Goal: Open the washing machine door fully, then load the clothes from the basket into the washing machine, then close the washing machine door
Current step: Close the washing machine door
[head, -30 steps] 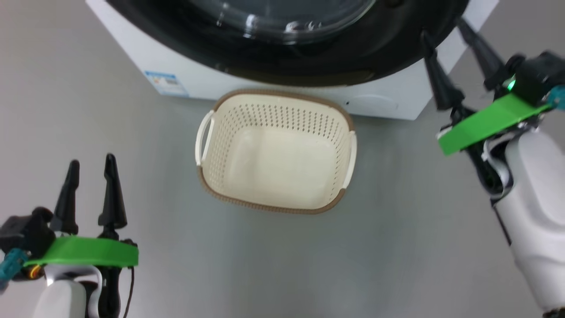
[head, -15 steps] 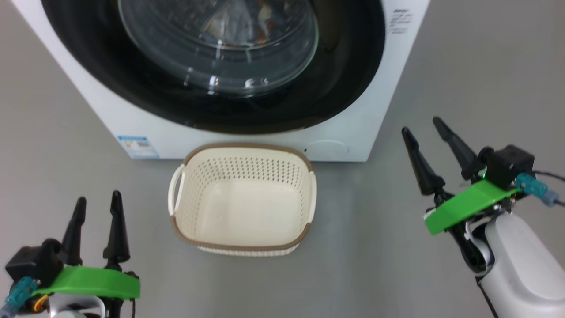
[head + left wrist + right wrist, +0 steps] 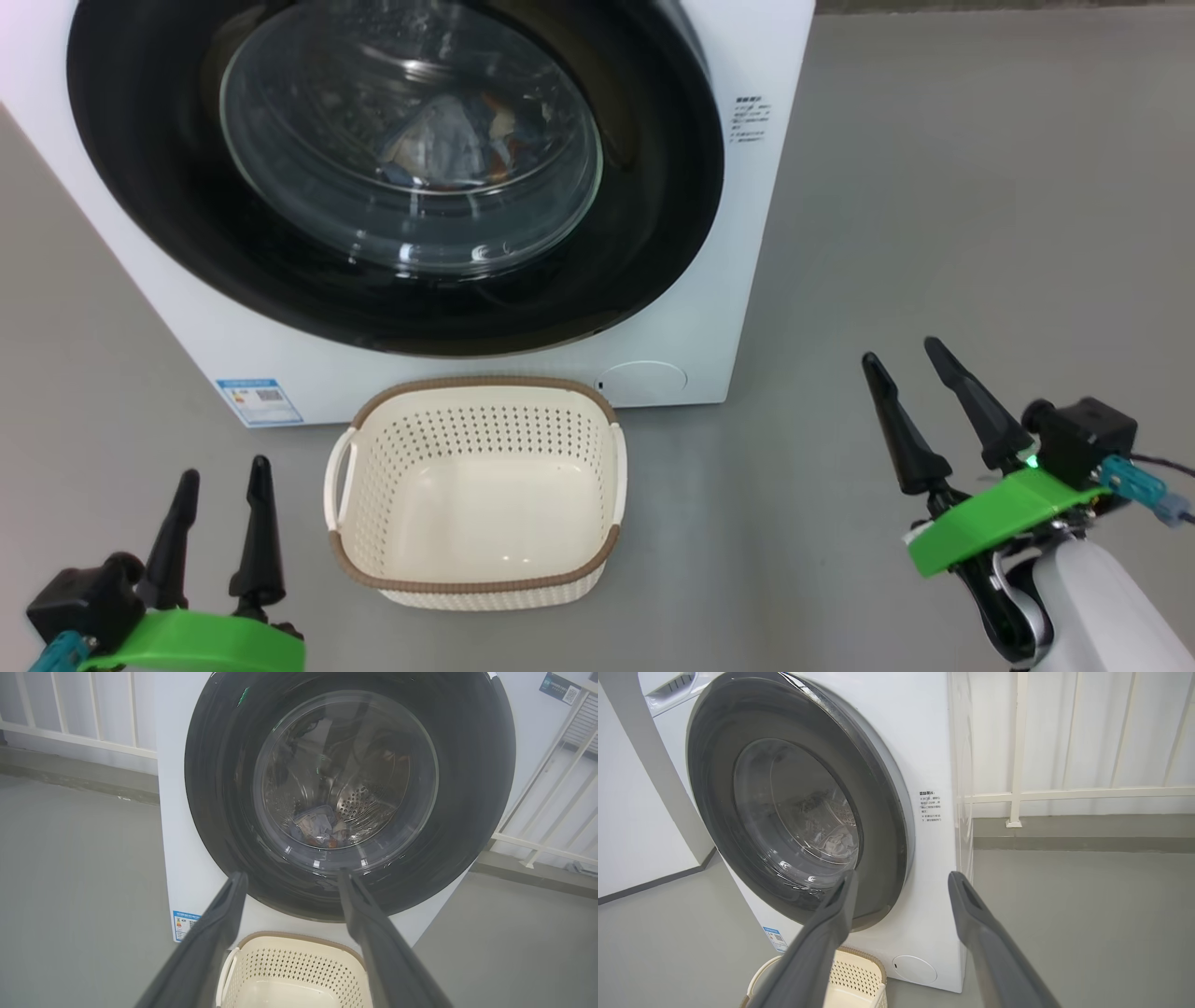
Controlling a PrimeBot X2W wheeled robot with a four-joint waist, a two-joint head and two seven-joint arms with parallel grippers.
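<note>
Beside the empty basket (image 3: 471,586), holds left gripper (image 3: 224,469) and right gripper (image 3: 901,352) spread wide, gripping nothing, likely because of clothes (image 3: 448,140) already behind the shut washing machine door (image 3: 140,187).

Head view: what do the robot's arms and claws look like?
Left claw and right claw each have two long, tapered black fingers above a bright green bracket, beside a black boxy module with a teal connector. The right forearm is glossy white; a small green light glows by its module.
</note>
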